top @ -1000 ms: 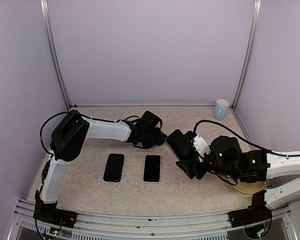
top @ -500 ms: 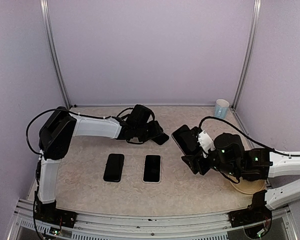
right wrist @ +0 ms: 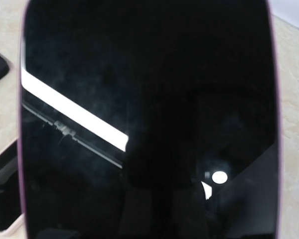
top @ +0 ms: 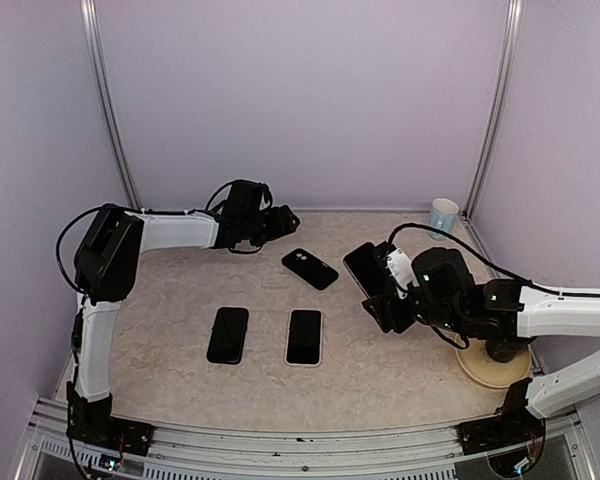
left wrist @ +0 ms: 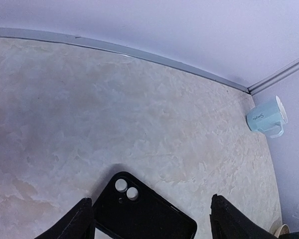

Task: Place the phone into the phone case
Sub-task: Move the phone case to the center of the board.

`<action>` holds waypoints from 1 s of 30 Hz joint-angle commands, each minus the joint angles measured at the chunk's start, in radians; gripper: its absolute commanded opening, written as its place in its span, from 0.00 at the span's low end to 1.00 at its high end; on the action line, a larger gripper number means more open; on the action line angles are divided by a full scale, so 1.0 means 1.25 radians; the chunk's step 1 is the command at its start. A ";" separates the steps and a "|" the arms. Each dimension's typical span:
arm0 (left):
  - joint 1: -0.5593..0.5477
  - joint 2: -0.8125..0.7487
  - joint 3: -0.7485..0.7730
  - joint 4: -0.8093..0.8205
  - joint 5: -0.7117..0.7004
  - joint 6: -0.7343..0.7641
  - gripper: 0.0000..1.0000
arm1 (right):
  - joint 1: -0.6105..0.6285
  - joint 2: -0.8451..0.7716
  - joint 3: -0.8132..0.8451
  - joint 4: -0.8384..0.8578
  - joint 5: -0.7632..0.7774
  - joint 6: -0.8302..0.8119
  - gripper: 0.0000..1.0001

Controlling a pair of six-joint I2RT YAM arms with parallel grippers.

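Phone, top view: the phone (top: 363, 268) is dark, tilted and lifted off the table (top: 380, 385), right of the middle and nearer the far edge than the near one.
Right gripper, top view: the right gripper (top: 380, 288) is clamped on the phone's lower end, with the screen rising away from it.
Phone case, top view: the phone case (top: 310, 268) is black and lies flat and askew, just left of the held phone but apart from it.
Left gripper, top view: the left gripper (top: 280, 217) is up by the far edge, above and beside the case, with nothing in it.
Spare phones, top view: the black phone (top: 228, 334) and the white-rimmed phone (top: 304, 336) lie side by side toward the near edge.
Other things, top view: a cup (top: 443, 217) stands in the far right corner, and a wooden disc (top: 495, 368) sits by the right edge.
Fingers, left wrist view: the two fingers (left wrist: 80, 221) are spread wide and touch nothing.
Phone case, left wrist view: the phone case (left wrist: 144, 216) lies on the table below the gap, its two round lens holes up.
Phone, right wrist view: the phone (right wrist: 149, 119) fills the view, its glossy screen catching reflections.
Fingers, right wrist view: the phone hides them, so this view cannot tell their spread.
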 commanded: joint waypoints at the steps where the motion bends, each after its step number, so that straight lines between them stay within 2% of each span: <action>1: 0.019 0.076 0.091 0.003 0.062 0.091 0.78 | -0.023 0.023 0.044 0.029 -0.031 -0.017 0.30; 7: 0.044 0.162 0.176 -0.006 0.126 0.105 0.78 | -0.032 0.039 0.048 0.031 -0.047 -0.023 0.31; 13: 0.046 0.219 0.209 -0.030 0.162 0.107 0.78 | -0.036 0.039 0.048 0.030 -0.047 -0.026 0.31; 21: 0.041 0.241 0.164 -0.018 0.217 0.090 0.77 | -0.037 0.046 0.047 0.043 -0.059 -0.026 0.30; 30: 0.015 0.181 0.042 0.036 0.257 0.063 0.75 | -0.037 0.039 0.047 0.047 -0.068 -0.017 0.30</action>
